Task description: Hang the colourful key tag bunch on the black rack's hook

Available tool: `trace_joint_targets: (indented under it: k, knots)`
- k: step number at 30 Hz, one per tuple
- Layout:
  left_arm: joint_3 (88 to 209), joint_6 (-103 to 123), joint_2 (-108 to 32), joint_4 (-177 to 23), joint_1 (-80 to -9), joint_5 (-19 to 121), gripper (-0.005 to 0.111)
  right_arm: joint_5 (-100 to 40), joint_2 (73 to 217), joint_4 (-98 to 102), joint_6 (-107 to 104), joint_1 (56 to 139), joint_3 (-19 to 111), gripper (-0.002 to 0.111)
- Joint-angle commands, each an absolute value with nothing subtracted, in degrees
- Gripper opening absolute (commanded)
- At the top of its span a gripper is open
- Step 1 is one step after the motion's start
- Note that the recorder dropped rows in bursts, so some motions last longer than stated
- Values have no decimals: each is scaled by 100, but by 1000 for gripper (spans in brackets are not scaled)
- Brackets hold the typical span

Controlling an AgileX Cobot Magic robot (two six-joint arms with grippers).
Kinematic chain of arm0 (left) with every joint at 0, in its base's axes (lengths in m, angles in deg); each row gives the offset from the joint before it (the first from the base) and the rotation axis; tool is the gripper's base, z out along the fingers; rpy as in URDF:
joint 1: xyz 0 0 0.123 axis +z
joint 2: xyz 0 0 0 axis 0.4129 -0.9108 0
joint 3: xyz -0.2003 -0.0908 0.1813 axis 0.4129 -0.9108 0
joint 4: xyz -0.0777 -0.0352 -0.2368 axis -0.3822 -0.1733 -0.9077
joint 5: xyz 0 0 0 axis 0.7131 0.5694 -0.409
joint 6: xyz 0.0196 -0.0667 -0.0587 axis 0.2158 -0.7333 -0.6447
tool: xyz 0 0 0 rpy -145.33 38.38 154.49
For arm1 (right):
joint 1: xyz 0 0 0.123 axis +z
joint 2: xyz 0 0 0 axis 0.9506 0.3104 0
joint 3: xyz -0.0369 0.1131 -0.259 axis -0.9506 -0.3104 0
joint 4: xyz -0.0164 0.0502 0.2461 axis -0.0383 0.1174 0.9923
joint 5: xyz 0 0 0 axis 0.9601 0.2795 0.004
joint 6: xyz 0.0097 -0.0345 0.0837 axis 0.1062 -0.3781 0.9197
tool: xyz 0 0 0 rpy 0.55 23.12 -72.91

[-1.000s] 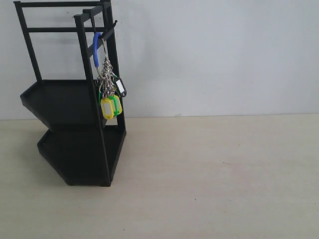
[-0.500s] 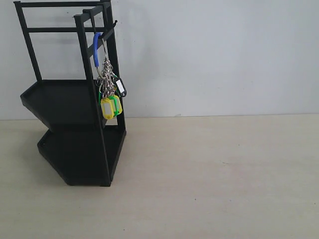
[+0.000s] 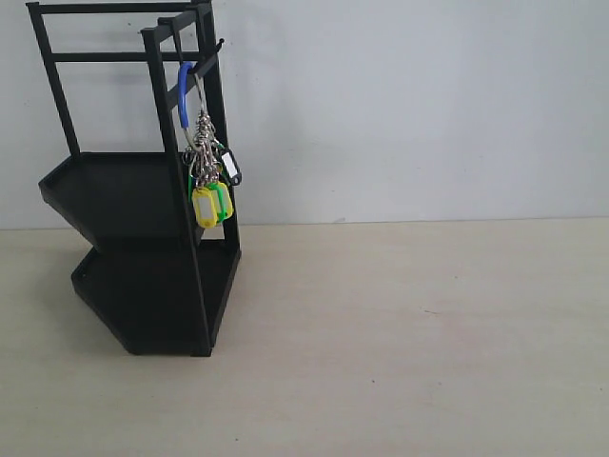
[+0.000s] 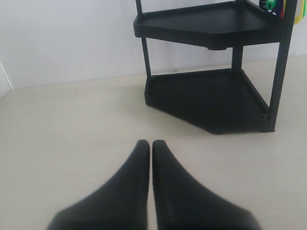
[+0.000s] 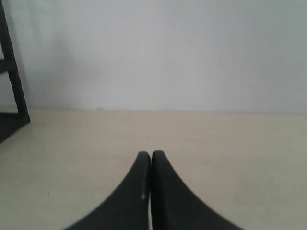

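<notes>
Your colourful key tag bunch (image 3: 210,181) hangs on the black rack (image 3: 143,200), clear of the table. Its blue-and-silver loop (image 3: 184,95) is caught over the hook (image 3: 197,65) at the rack's top bar. The silver rings and the yellow and green tags dangle below it, beside the front upright and level with the upper tray. You see a sliver of those tags (image 4: 283,5) at the edge of the left wrist view too, above the rack's two trays (image 4: 211,96).

The rack stands upright on the pale table (image 3: 428,333), close to the white wall (image 3: 409,105).

Your left gripper (image 4: 151,143) is clenched on nothing, fingertips pressed together, high over the table and well apart from the rack. Your right gripper (image 5: 151,154) is likewise closed and empty, with only one rack upright (image 5: 12,72) showing at the side of its view. Neither arm appears in the exterior view.
</notes>
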State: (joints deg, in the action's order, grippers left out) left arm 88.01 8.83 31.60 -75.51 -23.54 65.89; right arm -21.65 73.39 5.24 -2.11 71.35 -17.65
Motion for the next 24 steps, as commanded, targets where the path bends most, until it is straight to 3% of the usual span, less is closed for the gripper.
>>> trace_joint_targets:
  k: [1, 8, 24]
  knots:
    - [8808, 889, 3172, -7571, -2361, 6553, 4, -1763, 7311, 541, -270, 7145, -1899, 0]
    - [8808, 889, 3172, -7571, -2361, 6553, 4, -1003, 7311, 519, -255, 7134, -1899, 0]
    - [8808, 889, 3172, -7571, -2361, 6553, 4, -1016, 7311, 519, -231, 7134, -1899, 0]
